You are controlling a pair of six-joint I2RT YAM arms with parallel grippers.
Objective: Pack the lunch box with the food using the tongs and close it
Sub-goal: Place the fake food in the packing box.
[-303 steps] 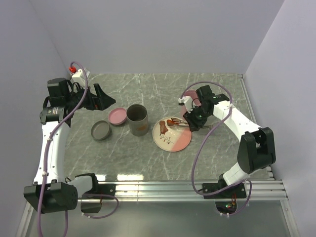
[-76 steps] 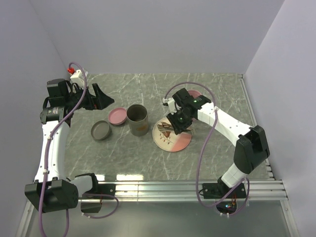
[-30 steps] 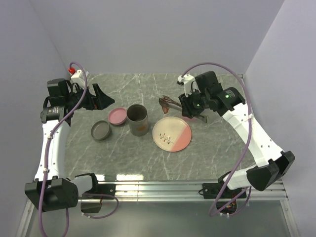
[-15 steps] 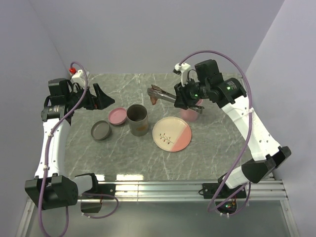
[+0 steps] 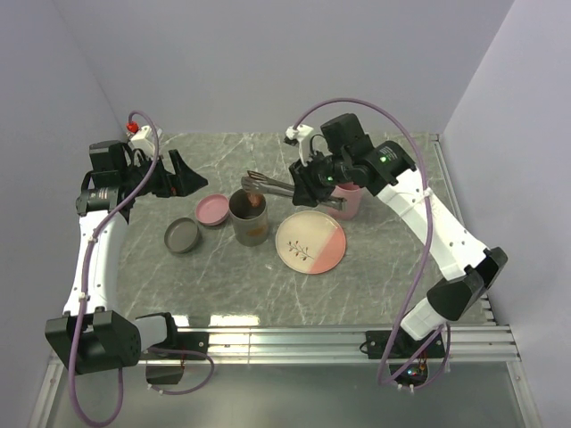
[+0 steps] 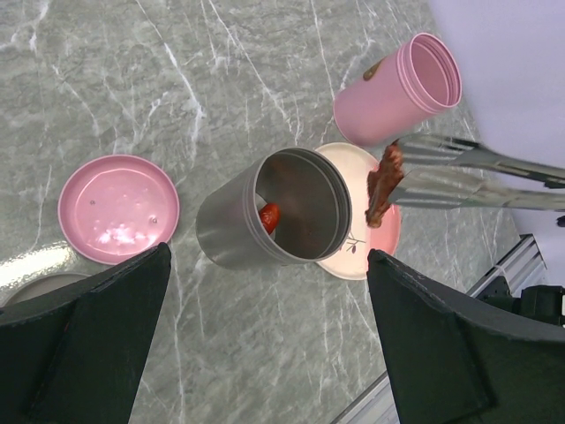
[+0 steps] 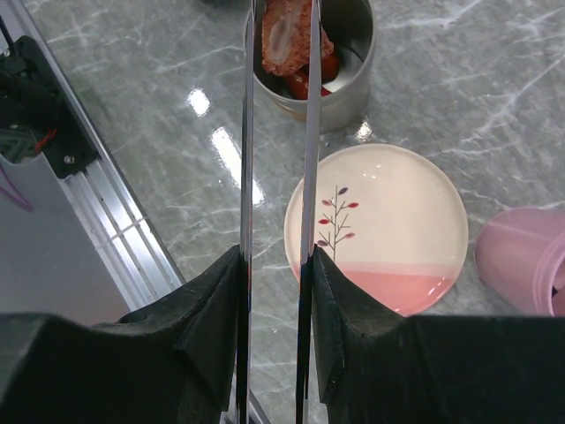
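The brown piece point(image 7: 287, 35) is pinched in the tongs point(image 7: 246, 159) clamped by the right claw point(image 7: 275, 283) above the grey tin point(image 6: 228, 240), the left claw point(image 5: 183, 176) is spread wide, and the piece could be dropped outside if it is let go off-centre.

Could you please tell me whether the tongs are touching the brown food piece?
Touching. The right wrist view shows the brown food piece pinched between both arms of the tongs.
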